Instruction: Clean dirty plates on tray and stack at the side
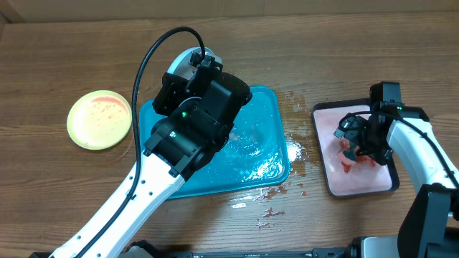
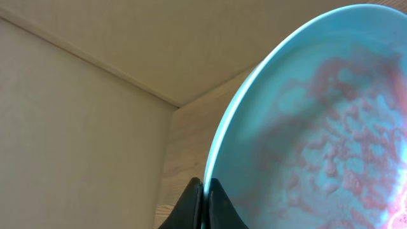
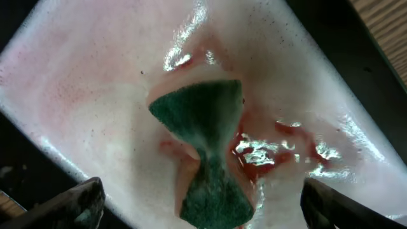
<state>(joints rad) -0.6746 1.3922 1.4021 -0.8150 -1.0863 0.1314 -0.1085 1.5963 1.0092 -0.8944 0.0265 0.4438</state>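
Left claw (image 2: pixel 205 203) is clamped shut on just the rim of the blue plate (image 2: pixel 318 127), holding it on edge above the teal tray (image 1: pixel 265 143), pink sauce all over its face. The right claw (image 3: pixel 202 207) hangs wide open over the sponge (image 3: pixel 203 121) in the small tray (image 1: pixel 366 179), gripping nothing. Biggest worry imo: that's a thin pinch on a slick rim, so a hard scrub could twist the plate loose, and the wood table (image 1: pixel 373 50) is already puddled and red-flecked, with a yellow-green plate (image 1: pixel 100 119) off left and plain beige walls behind.
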